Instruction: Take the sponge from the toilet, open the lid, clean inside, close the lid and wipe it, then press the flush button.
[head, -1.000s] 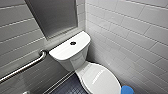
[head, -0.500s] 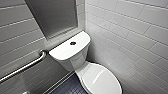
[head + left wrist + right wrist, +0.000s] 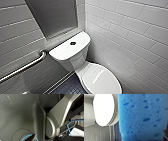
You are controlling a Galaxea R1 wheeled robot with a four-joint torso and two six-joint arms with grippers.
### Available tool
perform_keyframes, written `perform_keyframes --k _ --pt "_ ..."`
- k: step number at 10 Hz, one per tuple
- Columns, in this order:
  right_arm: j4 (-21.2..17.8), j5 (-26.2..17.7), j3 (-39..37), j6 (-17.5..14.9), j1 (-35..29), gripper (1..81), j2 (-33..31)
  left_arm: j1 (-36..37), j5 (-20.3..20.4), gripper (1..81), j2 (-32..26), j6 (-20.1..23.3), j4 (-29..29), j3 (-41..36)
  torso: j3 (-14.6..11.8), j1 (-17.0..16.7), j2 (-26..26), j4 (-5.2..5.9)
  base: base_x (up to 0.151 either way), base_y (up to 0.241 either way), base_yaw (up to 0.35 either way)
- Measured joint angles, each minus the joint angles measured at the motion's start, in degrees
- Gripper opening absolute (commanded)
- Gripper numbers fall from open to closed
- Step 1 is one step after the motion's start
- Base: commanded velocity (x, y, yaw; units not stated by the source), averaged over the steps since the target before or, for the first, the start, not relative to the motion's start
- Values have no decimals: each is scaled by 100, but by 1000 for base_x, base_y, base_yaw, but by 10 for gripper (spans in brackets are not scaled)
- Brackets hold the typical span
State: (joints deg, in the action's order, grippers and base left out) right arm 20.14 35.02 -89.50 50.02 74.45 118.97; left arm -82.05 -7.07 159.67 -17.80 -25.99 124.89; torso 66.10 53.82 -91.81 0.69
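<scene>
Corner bathroom; the toilet (image 3: 82, 62) stands angled in the far corner, its tank tight against the far wall and close to the right-hand tiled wall (image 3: 130, 37), so there is little room on its right side; the open room is on the left and near, where the dark floor (image 3: 68, 87) runs alongside the bowl; a steel grab bar (image 3: 25, 67) slants along the left wall, its upper end close to the tank.

The lid (image 3: 101, 78) is down, shut flat over the bowl, its oval edge running out of the head view on the near side; nothing rests on it; the flat tank cover (image 3: 67, 47) carries just the round flush button (image 3: 73, 43) near its middle; a grey panel (image 3: 53, 16) hangs on the wall behind.

The sponge (image 3: 141, 116) is off the toilet; it sits bright blue and pitted, right up against the right wrist camera, high above the closed lid (image 3: 104, 109) and beside its rim; so the right pincer has it clamped, though the grip itself is hidden behind the foam.

The left wrist camera looks onto dark robot housing and a blue cable (image 3: 73, 120); how the left pincer stands, I cannot tell.
</scene>
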Motion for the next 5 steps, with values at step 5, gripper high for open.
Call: perform_keyframes --k 5 --pt "719 -1152 1393 -2 -1535 10 -404 2 7 811 -61 0 -35 0 0 0 -2 0 0 0 0"
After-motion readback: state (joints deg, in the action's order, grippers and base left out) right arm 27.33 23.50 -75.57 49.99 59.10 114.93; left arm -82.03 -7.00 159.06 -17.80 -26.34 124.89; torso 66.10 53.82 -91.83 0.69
